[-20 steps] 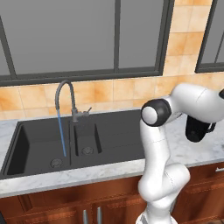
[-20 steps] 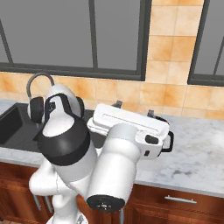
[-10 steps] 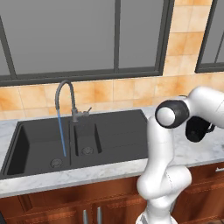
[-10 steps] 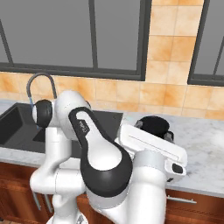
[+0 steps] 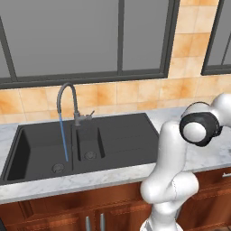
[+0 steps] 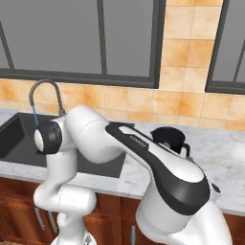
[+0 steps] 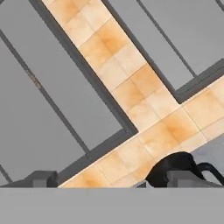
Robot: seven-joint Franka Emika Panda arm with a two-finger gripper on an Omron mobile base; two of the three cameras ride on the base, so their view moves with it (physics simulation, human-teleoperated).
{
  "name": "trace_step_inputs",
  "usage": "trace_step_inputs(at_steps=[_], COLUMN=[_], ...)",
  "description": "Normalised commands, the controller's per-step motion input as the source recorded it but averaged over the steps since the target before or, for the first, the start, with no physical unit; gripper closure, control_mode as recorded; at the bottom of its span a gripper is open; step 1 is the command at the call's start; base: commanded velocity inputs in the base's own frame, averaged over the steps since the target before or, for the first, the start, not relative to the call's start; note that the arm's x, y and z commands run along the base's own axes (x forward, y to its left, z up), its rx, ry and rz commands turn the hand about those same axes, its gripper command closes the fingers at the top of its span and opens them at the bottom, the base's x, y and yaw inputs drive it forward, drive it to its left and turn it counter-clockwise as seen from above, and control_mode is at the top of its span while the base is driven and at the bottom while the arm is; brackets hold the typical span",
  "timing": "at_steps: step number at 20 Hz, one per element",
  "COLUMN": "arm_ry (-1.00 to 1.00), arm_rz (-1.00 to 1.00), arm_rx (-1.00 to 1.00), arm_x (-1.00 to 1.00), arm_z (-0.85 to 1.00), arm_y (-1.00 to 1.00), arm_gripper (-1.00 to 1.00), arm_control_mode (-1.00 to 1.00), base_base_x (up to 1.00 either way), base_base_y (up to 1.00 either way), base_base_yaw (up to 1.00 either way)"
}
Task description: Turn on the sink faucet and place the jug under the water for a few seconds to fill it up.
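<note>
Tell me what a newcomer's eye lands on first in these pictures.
The thin blue water running from the sink faucet into the large basin of the black sink, left of the arm. Then the black jug standing on the marble counter to the sink's right, under the tiled wall, with the white arm reaching toward it.
</note>
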Motion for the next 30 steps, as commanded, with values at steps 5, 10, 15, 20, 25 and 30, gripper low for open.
trace_step_inputs(at_steps=[5, 10, 15, 20, 25, 30], arm_ry=[-0.22, -0.52, -0.49, -0.37, -0.31, -0.02], arm_rz=[0.21, 0.19, 0.13, 0.08, 0.02, 0.0], arm_rx=[-0.57, -0.6, -0.53, -0.41, -0.36, -0.24], arm_x=[-0.05, -0.28, 0.0, 0.41, 0.27, 0.16], arm_z=[-0.99, -1.0, -0.59, -0.24, -0.05, -0.04], arm_y=[0.88, 0.99, 1.0, 0.87, 0.12, -0.15], arm_gripper=[-1.0, -1.0, -1.0, -1.0, -1.0, -1.0], arm_control_mode=[-1.0, -1.0, -1.0, -1.0, -1.0, -1.0], base_base_x=[0.0, 0.0, 0.0, 0.0, 0.0, 0.0], base_base_y=[0.0, 0.0, 0.0, 0.0, 0.0, 0.0], base_base_yaw=[0.0, 0.0, 0.0, 0.0, 0.0, 0.0])
